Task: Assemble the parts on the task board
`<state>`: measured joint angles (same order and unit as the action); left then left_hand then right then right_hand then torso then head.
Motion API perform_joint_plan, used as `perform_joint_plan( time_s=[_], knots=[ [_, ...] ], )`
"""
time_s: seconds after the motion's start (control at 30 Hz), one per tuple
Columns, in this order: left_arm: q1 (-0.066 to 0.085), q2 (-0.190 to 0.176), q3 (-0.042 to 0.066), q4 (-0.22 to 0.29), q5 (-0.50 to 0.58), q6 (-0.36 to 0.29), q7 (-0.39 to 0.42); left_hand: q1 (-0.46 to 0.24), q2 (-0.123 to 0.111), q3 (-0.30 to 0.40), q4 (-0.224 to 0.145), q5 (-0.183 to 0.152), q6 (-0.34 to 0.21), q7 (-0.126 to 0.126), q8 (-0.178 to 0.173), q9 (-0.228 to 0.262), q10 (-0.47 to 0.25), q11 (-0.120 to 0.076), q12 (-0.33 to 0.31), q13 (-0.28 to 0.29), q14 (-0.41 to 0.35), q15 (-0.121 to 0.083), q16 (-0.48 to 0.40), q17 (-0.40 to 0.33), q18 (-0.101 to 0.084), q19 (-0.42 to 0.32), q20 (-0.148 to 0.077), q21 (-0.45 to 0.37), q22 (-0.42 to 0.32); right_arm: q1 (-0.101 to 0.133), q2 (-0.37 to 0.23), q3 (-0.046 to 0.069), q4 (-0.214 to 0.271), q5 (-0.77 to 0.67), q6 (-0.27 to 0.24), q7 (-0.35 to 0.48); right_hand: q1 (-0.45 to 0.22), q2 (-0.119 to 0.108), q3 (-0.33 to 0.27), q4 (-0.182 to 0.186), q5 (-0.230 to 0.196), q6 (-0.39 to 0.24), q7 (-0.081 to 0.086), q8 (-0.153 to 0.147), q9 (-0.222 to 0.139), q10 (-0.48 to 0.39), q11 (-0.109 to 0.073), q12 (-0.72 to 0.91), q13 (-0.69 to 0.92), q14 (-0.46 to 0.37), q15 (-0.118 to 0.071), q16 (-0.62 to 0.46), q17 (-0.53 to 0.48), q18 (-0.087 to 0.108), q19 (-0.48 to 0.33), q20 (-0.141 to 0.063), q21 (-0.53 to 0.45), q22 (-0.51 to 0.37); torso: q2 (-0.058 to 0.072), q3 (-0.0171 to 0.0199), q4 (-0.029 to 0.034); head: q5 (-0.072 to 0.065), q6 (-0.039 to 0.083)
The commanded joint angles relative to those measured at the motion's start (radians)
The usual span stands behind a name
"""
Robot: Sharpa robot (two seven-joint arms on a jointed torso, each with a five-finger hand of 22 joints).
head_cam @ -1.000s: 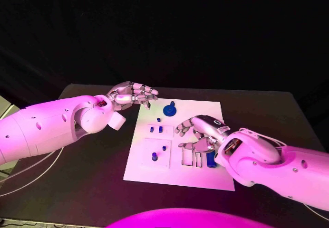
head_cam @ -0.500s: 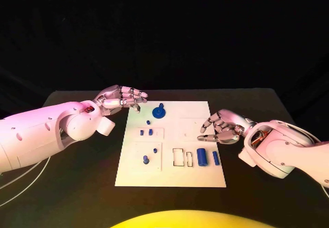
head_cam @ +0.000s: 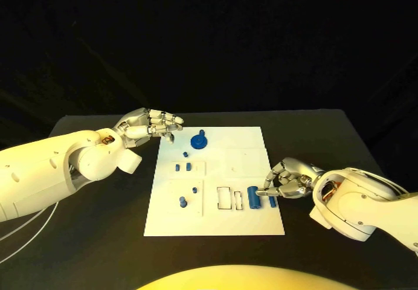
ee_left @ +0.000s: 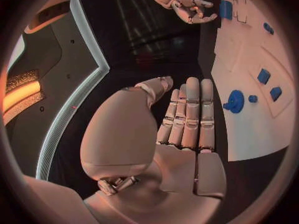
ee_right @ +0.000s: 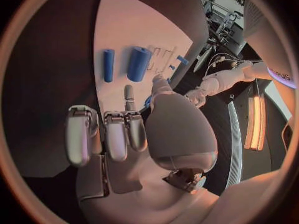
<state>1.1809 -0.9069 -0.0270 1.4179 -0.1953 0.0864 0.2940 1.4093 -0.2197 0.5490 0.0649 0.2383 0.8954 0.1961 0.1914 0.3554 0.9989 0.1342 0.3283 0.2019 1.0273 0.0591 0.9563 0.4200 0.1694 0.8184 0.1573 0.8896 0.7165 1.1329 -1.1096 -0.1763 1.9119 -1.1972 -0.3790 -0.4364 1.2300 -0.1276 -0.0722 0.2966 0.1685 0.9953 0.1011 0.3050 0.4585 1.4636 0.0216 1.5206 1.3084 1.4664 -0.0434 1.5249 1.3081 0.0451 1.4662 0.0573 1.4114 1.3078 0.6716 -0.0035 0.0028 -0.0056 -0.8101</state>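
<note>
Right hand [head_cam: 285, 180] first: my fingers [head_cam: 266, 192] are curled in and grasping nothing, tips now just beside the thick cylinder [head_cam: 254, 197]. Touching it? Can't tell. Half a second ago this hand hung farther up the board [head_cam: 235, 226]; it has dropped down to the near right corner, so I judge the next pick is on, the thick cylinder or the thin one [head_cam: 272, 201] lying right next to it. Two outlined slots [head_cam: 224, 198] sit just beside the thick one, likely where it goes.

Left hand [head_cam: 150, 127] has stayed put at the board's far left corner, fingers loosely curled, holding nothing, near the round disc [head_cam: 199, 142].

Counting blue parts on the board: one disc, two cylinders, and five small pieces [head_cam: 183, 201] down the left side. Eight in all, as far as I can make out. One board, lying on the worktop [head_cam: 104, 229].
</note>
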Motion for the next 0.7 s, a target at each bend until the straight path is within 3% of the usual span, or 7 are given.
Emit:
perform_joint_plan(
  time_s=[0.03, 0.2, 0.43, 0.7],
  knots=[
    [0.000, 0.000, 0.000, 0.005, 0.009, 0.005, 0.015, -0.007, 0.001, -0.006, 0.002, 0.001, -0.007, 0.002, 0.002, 0.000, -0.005, -0.001, 0.006, 0.001, -0.006, 0.002, -0.006, -0.001, 0.013, -0.001, 0.003, -0.003, -0.002, -0.011, 0.014, 0.000, -0.006, -0.051, 0.000, -0.062, -0.012, 0.000, -0.010, -0.001, 0.003, -0.001, -0.006, 0.007, 0.002, 0.062, -0.004, 0.003, 0.193, 0.077, -0.008, 0.005, 0.112, -0.017, 0.073, -0.005, 0.005, 0.225, 0.000, -0.0008, 0.0014, 0.002, -0.002],
    [-0.001, -0.001, 0.000, 0.005, 0.010, 0.006, 0.014, -0.009, 0.001, -0.006, 0.003, 0.001, -0.008, 0.002, 0.002, 0.000, -0.006, -0.001, 0.006, 0.001, -0.006, 0.002, -0.006, -0.001, 0.013, -0.001, 0.004, -0.004, -0.002, -0.026, 0.039, 0.000, -0.017, -0.065, -0.005, -0.073, -0.020, 0.000, -0.019, -0.001, 0.002, 0.000, -0.007, 0.011, 0.004, 0.063, -0.004, 0.003, 0.194, 0.078, -0.008, 0.007, 0.116, -0.018, 0.074, -0.005, 0.012, 0.227, 0.000, -0.0020, 0.0014, 0.002, -0.003],
    [-0.001, -0.004, 0.000, 0.003, 0.011, 0.008, 0.011, -0.011, 0.002, -0.007, 0.005, 0.001, -0.008, 0.002, 0.003, 0.000, -0.006, -0.001, 0.007, 0.001, -0.006, 0.002, -0.006, -0.001, 0.013, -0.001, 0.004, -0.005, -0.003, -0.047, 0.069, 0.000, -0.032, -0.081, -0.009, -0.086, -0.030, 0.012, -0.027, -0.001, 0.014, 0.000, -0.008, 0.017, 0.007, 0.063, -0.006, 0.002, 0.194, 0.078, -0.009, 0.008, 0.119, -0.019, 0.075, -0.006, 0.015, 0.228, 0.001, -0.0004, -0.0021, 0.006, -0.005],
    [-0.001, -0.006, 0.000, 0.003, 0.011, 0.013, 0.007, -0.011, 0.002, -0.007, 0.005, 0.001, -0.008, 0.002, 0.003, 0.000, -0.006, -0.001, 0.007, 0.001, -0.006, 0.002, -0.006, -0.001, 0.013, -0.001, 0.004, -0.005, -0.003, -0.062, 0.099, 0.000, -0.057, -0.112, 0.047, -0.125, -0.060, 0.017, -0.043, 0.001, 0.015, 0.002, -0.010, 0.026, 0.011, 0.059, -0.007, -0.003, 0.189, 0.078, -0.010, 0.008, 0.121, -0.020, 0.076, -0.006, 0.021, 0.229, 0.000, -0.0013, -0.0004, 0.004, -0.007]
  ],
)
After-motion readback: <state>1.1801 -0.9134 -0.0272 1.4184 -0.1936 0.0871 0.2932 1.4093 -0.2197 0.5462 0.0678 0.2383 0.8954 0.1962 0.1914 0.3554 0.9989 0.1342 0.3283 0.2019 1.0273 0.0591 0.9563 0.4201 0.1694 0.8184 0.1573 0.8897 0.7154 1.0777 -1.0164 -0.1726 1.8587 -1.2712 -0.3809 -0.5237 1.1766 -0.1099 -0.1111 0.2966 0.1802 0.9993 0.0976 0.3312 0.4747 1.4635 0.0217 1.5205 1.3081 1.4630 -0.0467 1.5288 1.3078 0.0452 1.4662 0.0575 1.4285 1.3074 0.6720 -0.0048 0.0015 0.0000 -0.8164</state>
